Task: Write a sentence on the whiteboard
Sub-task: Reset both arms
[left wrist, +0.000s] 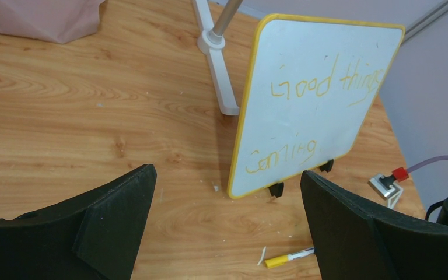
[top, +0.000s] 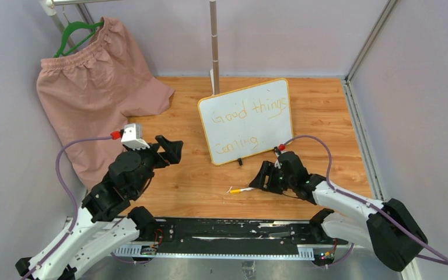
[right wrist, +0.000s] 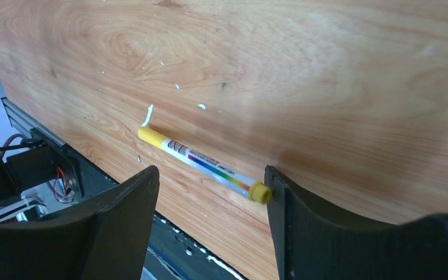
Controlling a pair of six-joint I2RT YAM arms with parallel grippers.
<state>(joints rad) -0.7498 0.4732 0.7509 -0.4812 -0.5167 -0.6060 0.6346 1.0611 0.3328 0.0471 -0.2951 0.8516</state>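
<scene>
1. Whiteboard (top: 248, 119), one, is standing on the wooden table (top: 326, 116), bearing one two-line sentence (left wrist: 321, 87).
2. One marker (top: 240, 190) is lying before it, loose between the right gripper (top: 255, 182)'s spread jaws.
3. Left of it, the left gripper (top: 172, 149) is gaping wide.
4. One pair of pink shorts (top: 87, 93) is hanging far left of it, against lilac walls (top: 303, 35).

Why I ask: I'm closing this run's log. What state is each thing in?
whiteboard: standing upright on its feet
sentence: written, in two lines
marker: lying flat, not gripped
left claw: open, empty
right claw: open, straddling the marker
shorts: hanging from a green hanger
</scene>
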